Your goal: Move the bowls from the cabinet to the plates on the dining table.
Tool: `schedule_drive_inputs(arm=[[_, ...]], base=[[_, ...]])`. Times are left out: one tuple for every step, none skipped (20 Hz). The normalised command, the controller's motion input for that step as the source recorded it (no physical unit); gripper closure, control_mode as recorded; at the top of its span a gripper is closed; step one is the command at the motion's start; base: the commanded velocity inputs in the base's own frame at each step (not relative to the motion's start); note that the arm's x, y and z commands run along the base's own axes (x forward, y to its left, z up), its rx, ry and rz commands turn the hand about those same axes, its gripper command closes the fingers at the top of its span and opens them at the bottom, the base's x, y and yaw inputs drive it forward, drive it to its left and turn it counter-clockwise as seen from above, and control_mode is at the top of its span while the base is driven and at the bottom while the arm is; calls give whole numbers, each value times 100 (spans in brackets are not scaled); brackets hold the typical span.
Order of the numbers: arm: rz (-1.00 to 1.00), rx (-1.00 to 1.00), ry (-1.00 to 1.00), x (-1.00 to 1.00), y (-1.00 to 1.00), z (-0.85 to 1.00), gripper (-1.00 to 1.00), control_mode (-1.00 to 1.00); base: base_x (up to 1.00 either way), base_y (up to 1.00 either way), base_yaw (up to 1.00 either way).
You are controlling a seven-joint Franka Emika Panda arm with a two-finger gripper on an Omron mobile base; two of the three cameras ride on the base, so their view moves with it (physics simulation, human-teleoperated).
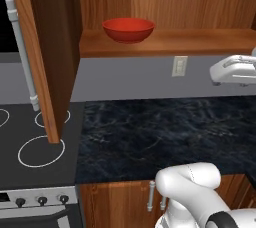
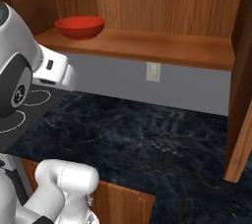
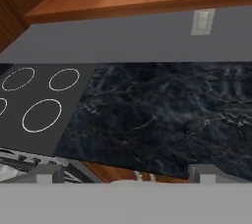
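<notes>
Progress: I judge the task is near its start. The red bowl sits on the cabinet shelf, not gripped, and no other bowl shows on the visible part of the shelf. Whether one bowl is already moved, I cannot tell, bc plates and dining table are not in these pictures. Left to do, at least: take the red bowl, drive to the table, put it on a plate.

The gripper has its jaws spread wide, w/ nothing between them; the two tips stand at the bottom of the hand view. The bowl is above and ahead of the jaws, a bit to the left in that view, well apart from them. So the reach up to the shelf is not yet done.

Surface & room: under and ahead of the jaws is a black marbled counter w/ white veins, bare here. Left of the jaws is a stove top w/ white burner rings. Ahead is a grey wall w/ a white outlet. The cabinet door stands open over the stove, w/ a long silver handle.
</notes>
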Motion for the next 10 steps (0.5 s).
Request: schedule_drive_inputs(arm=[[-10, 12, -9, 8, 9, 5, -100, -100], [-10, 12, -10, 9, 9, 6, -100, -100], [-10, 12, -10, 8, 8, 6, -100, -100], [-11, 13, -9, 6, 7, 4, -100, -100], [-12, 13, -9, 2, 5, 3, -100, -100], [-13, 14, -8, 0, 3, 4, -100, -100], [-13, 14, -7, 0, 3, 4, -100, -100], [-14, 14, -5, -2, 2, 6, -100, -100], [-15, 14, -2, -8, 0, 9, -100, -100], [-15, 14, 0, -9, 0, 13, -100, -100]], base=[[0, 0, 0], [0, 0, 0], [0, 0, 0], [0, 0, 0], [0, 0, 0], [0, 0, 0], [0, 0, 0], [0, 0, 0], [0, 0, 0], [0, 0, 0]])
